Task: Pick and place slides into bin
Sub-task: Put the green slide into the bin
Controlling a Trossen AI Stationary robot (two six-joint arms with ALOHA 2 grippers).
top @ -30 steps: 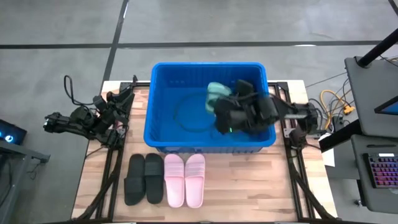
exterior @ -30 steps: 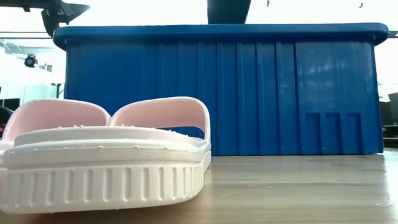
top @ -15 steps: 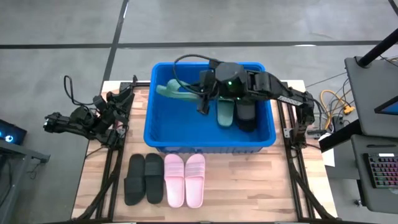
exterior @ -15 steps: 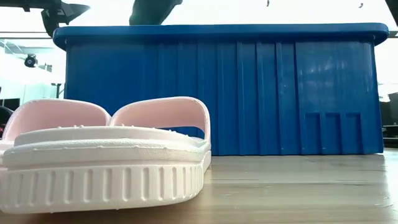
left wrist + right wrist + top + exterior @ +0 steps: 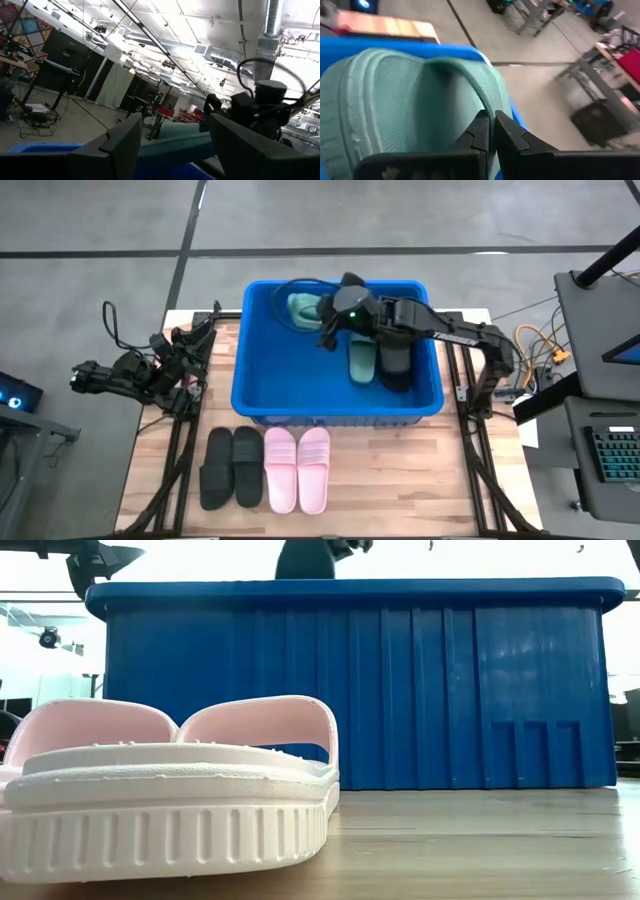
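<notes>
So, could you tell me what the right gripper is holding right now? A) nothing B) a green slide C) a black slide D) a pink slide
B: the right gripper has its fingers pinched shut on the strap of a green slide, held over the bin; the pink pair lies on the table.

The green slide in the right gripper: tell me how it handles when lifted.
Likely light: the right gripper carries the green slide by its strap edge alone. Probably flexible, since the strap looks thin and arched. Its ribbed surface should limit slipping.
</notes>
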